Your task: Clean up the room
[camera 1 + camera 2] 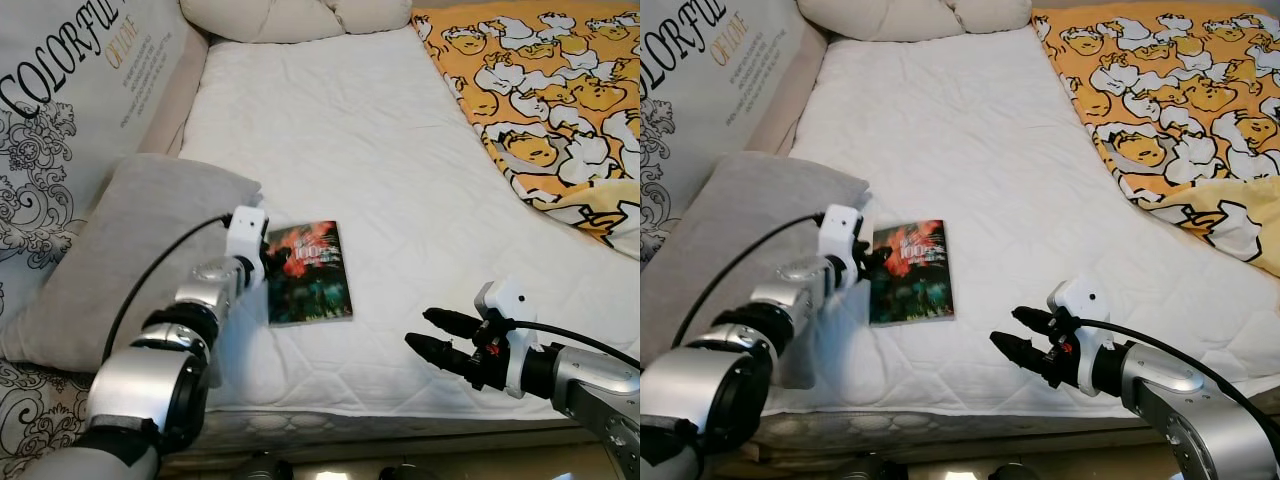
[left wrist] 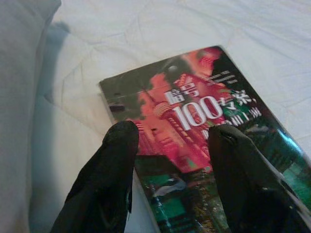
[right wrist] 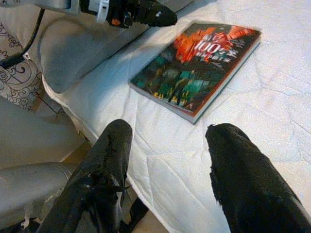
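Observation:
A paperback book with a red and green cover lies flat on the white mattress, near the bed's front edge. My left gripper is open at the book's left edge. Its two black fingers hover spread well above the near part of the cover. My right gripper is open too, well above the mattress to the right of the book and a short way off, pointing toward it. From the right wrist the book lies beyond the fingertips, with the left gripper behind it.
A grey pillow lies right beside the book on the left, under my left arm. A printed cushion leans at far left. An orange and yellow cartoon blanket covers the right side. White pillows sit at the head.

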